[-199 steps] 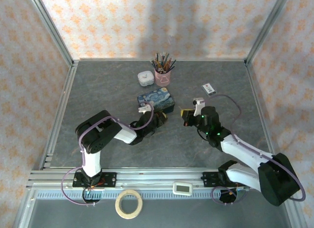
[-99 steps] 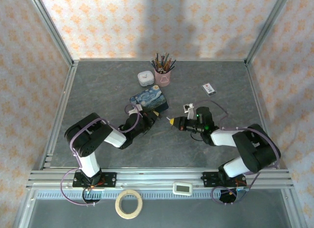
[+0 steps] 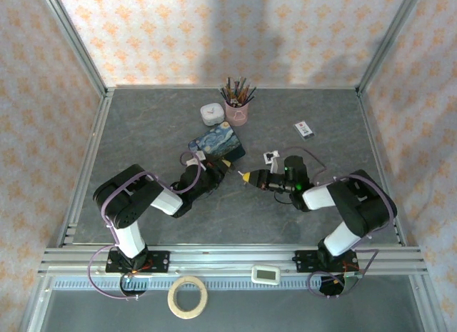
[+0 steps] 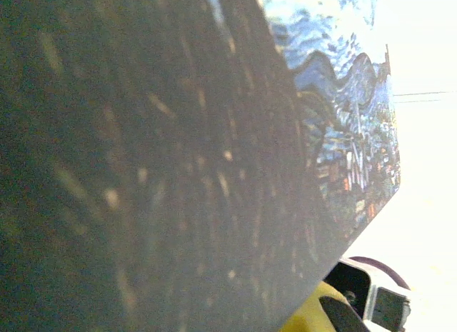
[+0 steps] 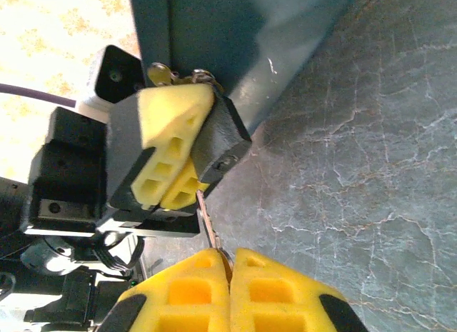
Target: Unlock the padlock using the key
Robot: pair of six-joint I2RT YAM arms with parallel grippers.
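Two steps look done. The right pincer (image 5: 230,263) is pinched tight on the key (image 5: 207,226), and the left pincer (image 3: 223,168) is clamped on the padlock (image 5: 173,75), low over the tabletop (image 3: 157,132) beside the tin (image 3: 216,141). The key tip meets the lock; whether it is seated, I cannot tell. Judged remaining: insert fully, turn, spring it open. The tin's lid is on and its contents are hidden. The cup (image 3: 236,115) holds brushes (image 3: 238,93).

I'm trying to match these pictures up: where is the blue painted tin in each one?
Top external: blue painted tin mid-table, just beyond the left gripper.
Left wrist: close up, painted lid upper right.
Right wrist: dark blue side, top centre.
Shared landmark: the yellow-padded left gripper.
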